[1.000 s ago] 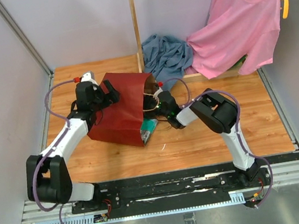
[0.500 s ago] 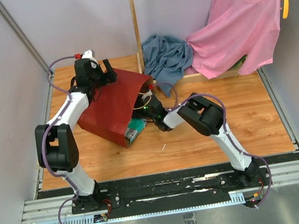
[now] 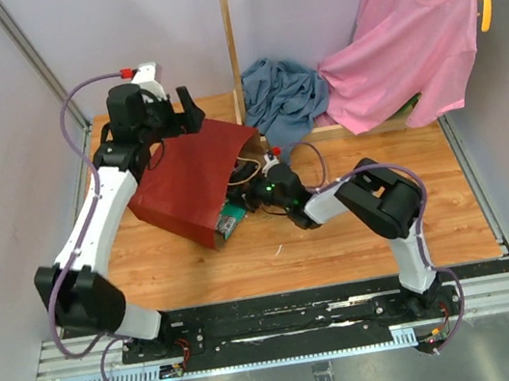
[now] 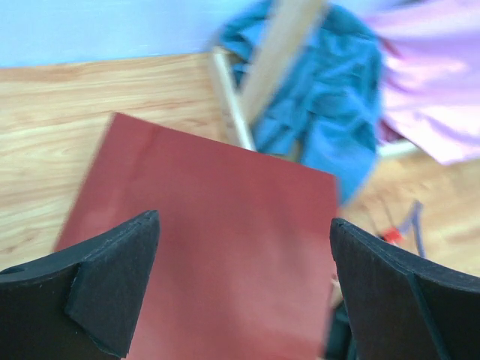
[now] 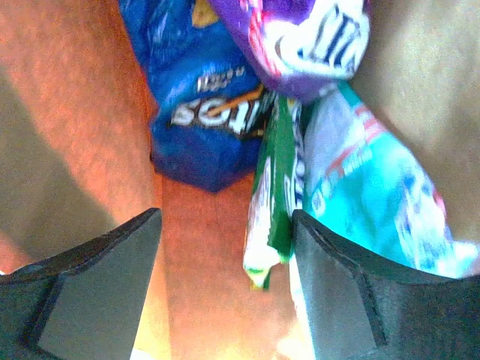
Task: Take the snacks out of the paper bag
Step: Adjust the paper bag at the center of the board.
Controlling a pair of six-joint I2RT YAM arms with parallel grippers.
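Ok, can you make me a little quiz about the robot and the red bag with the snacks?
1. True or false: the paper bag stands upright.
2. Which of these shows inside the bag in the right wrist view? A a banana, B a purple packet, C a spoon.
3. Fill in: the right gripper, at the bag's mouth, is ___.
Key: 1 false, it lies on its side; 2 B; 3 open.
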